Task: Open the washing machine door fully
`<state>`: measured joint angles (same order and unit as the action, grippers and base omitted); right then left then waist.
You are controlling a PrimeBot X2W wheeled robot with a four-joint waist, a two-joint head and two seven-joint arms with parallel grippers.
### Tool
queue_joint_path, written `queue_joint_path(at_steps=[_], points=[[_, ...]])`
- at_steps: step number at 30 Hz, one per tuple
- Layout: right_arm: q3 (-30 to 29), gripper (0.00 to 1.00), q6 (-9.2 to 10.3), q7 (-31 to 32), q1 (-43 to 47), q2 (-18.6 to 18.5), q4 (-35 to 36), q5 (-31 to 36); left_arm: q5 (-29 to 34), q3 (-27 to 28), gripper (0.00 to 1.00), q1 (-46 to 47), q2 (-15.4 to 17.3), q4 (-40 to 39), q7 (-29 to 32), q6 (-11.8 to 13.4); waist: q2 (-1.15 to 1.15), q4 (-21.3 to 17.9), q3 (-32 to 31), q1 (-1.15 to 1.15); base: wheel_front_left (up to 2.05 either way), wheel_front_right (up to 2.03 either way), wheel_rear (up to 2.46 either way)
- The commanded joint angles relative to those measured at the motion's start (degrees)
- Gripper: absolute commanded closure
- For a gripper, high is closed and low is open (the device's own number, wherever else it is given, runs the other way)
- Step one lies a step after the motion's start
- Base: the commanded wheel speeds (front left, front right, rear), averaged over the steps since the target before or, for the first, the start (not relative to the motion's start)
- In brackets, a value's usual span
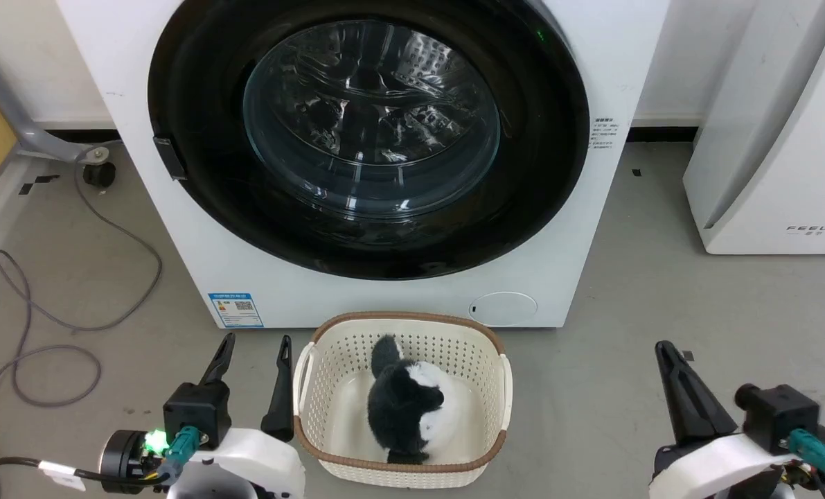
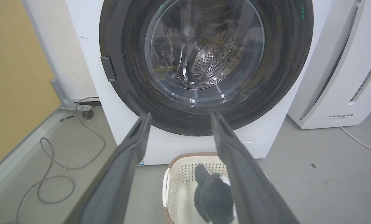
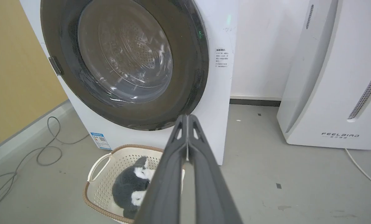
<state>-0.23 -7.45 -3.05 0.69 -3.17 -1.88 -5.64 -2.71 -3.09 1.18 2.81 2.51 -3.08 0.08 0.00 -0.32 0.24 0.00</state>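
Left hand point(image 1: 257, 337) is spread wide and empty, just beside a basket point(image 1: 405, 317) holding a black-and-white plush toy point(image 1: 405, 405). Right hand point(image 1: 663, 346) is pinched closed on nothing. Ahead, the door point(image 1: 367, 138), glossy black around clear glass, lies flush on the white machine point(image 1: 357, 298), which stands on grey floor point(image 1: 661, 277).

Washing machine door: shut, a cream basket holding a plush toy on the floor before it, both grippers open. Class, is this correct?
No. The right gripper is shut, fingers pressed together, as the right wrist view shows; the left gripper is open. The washing machine door is shut, the basket with the plush toy before it.
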Motion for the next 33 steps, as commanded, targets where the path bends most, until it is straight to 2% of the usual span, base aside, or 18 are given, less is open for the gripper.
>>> queue_joint_path(at_steps=[1,15,23,33], points=[[0.03,1.00,-0.01,-0.70,-0.70,0.07,-0.21,-3.32,-0.35,-0.40,0.00,0.69,0.03,0.36,-0.62,0.42,0.00,-0.05,0.09,0.00,0.00,0.00,0.00],[-3.40,1.00,-0.01,-2.37,-4.38,0.10,-2.22,-30.92,-1.29,-1.89,0.00,1.47,0.04,1.22,-2.29,0.50,0.00,0.52,0.86,0.00,0.00,0.00,0.00],[-5.67,1.00,-0.01,-3.27,-10.05,-0.74,-5.19,-37.78,-1.65,-2.49,0.00,2.57,0.04,1.07,-3.25,0.73,0.00,1.24,2.42,0.00,0.00,0.00,0.00],[-6.31,1.00,-0.02,-1.96,-19.97,-4.82,-14.03,-48.47,-1.99,-3.18,0.00,3.99,0.05,0.83,-4.33,0.82,0.00,2.15,4.50,0.00,0.00,0.00,0.00]])
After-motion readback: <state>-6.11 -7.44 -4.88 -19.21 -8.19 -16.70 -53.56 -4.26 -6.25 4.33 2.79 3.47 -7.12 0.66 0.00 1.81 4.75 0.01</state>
